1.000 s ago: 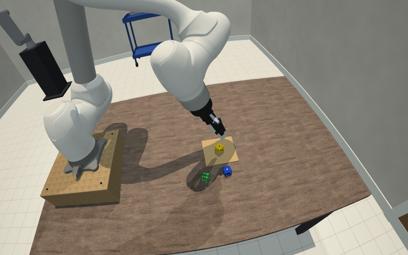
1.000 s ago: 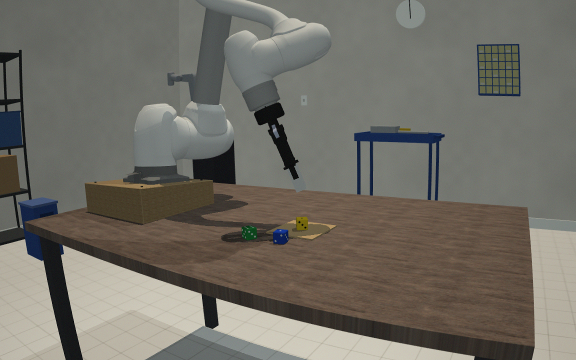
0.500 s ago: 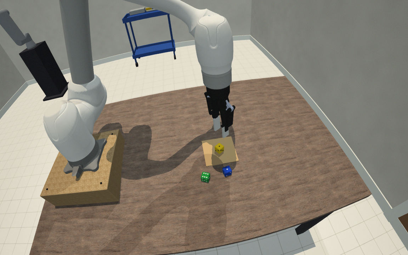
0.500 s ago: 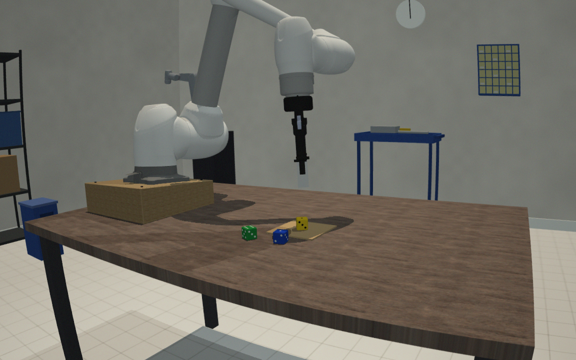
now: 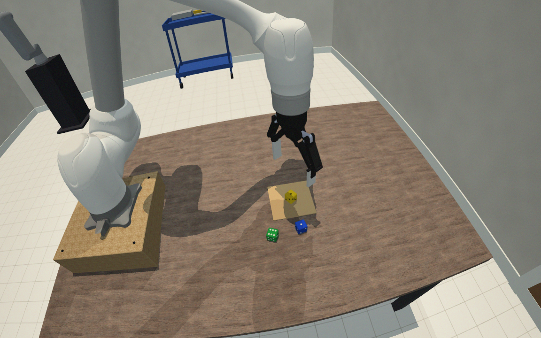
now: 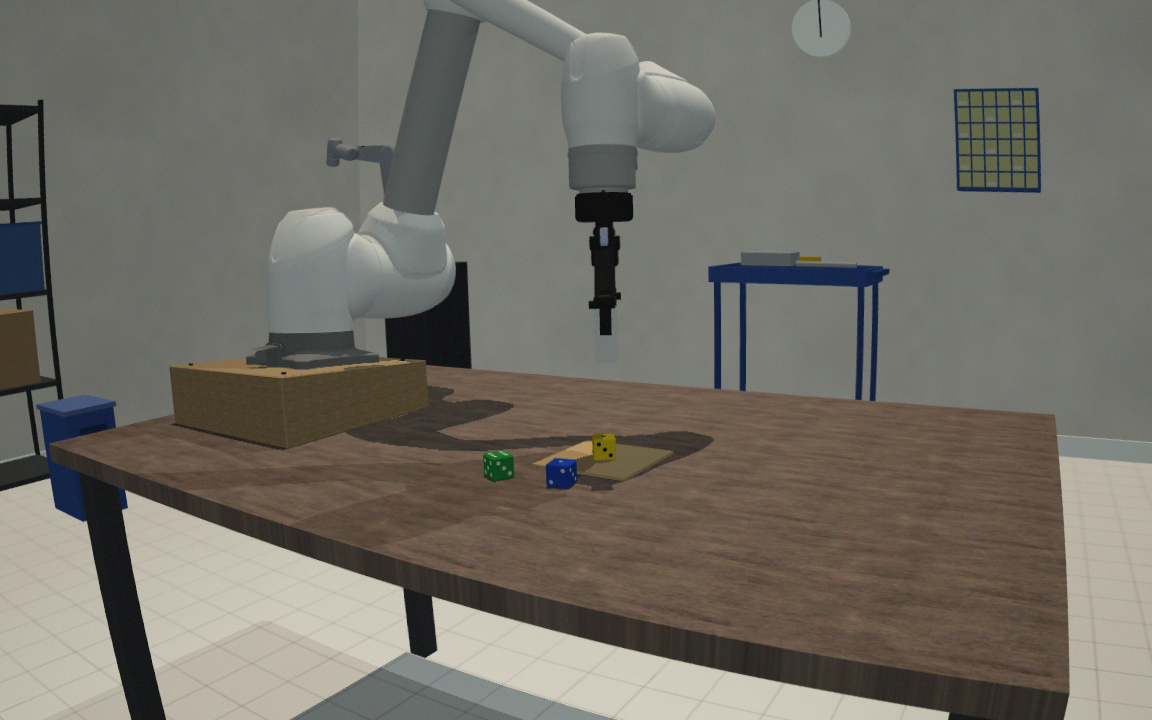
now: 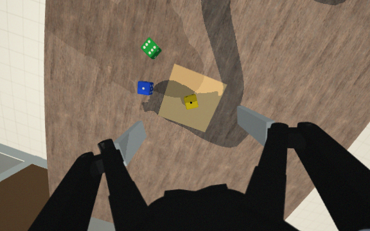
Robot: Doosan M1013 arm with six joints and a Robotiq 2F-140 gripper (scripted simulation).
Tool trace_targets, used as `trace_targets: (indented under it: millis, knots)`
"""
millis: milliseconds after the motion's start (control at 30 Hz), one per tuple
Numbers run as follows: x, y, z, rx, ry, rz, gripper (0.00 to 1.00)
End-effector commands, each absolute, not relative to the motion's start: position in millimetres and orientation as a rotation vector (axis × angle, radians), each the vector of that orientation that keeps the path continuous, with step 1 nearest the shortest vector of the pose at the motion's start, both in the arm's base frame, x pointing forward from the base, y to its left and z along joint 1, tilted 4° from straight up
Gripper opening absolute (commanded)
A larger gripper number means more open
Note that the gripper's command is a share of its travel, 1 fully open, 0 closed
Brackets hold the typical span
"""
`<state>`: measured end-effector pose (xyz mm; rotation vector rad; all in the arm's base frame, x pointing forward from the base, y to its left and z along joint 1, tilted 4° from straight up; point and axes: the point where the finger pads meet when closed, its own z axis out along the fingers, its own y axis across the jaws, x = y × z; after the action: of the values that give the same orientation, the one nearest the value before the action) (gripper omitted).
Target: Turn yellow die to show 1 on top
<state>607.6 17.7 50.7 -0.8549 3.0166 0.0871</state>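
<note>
The yellow die (image 5: 290, 196) (image 6: 603, 447) (image 7: 191, 102) lies flat on the tan mat (image 5: 278, 212) (image 6: 629, 465) (image 7: 201, 123), well inside its edges, with one pip on top. The mat lies flat on the table. The blue die (image 5: 301, 226) (image 6: 560, 473) (image 7: 145, 88) lies off the mat with one pip on top. The green die (image 5: 272, 234) (image 6: 498, 465) (image 7: 151, 47) lies off the mat with six pips on top. My gripper (image 5: 293, 165) (image 6: 605, 349) (image 7: 189, 122) is wide open and empty, pointing down, high above the table behind the yellow die.
The wooden table (image 5: 369, 201) (image 6: 786, 501) carries the arm's box-shaped base (image 5: 108, 256) (image 6: 294, 407) at the left in the top and exterior views. A blue trolley (image 5: 204, 65) (image 6: 799, 274) stands beyond the table. The arm's shadow falls over part of the mat.
</note>
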Motion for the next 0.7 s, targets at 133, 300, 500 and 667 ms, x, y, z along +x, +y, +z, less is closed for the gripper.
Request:
trace_targets:
  millis: [133,300,500,667]
  knots:
    - [608,18,53,-0.860,3.016,0.101,1.00]
    - [608,17,55,-0.867,3.015,0.117,1.00]
    - [608,16,74,-0.869,3.014,0.121,1.00]
    - [608,15,88,-0.869,3.014,0.121,1.00]
